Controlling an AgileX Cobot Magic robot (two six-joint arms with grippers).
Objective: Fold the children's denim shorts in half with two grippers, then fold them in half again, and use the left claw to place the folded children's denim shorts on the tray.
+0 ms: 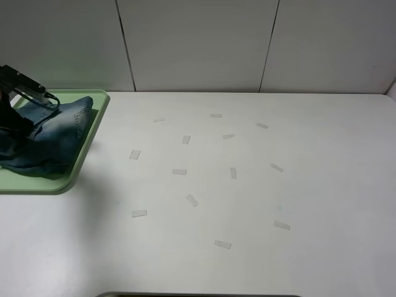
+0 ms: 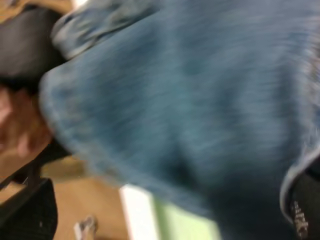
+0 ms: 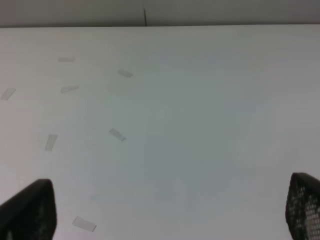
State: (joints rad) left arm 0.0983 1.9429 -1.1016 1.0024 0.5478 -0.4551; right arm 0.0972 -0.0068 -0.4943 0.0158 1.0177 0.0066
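The children's denim shorts (image 1: 59,133) lie bunched in a folded heap on the pale green tray (image 1: 37,184) at the table's far left. My left arm (image 1: 13,102) reaches down onto the heap from the left edge, and its claw is open at the cloth. The left wrist view is blurred: denim (image 2: 190,100) fills it, a strip of tray (image 2: 180,222) shows beneath, and one black finger (image 2: 301,212) pokes out past the fabric. My right gripper (image 3: 167,212) is open, fingers wide apart over bare white table, holding nothing.
Several small pale tape strips (image 1: 179,171) are scattered over the middle of the white table (image 1: 322,185). A grey panelled wall (image 1: 198,43) runs along the back edge. The right arm is outside the exterior high view.
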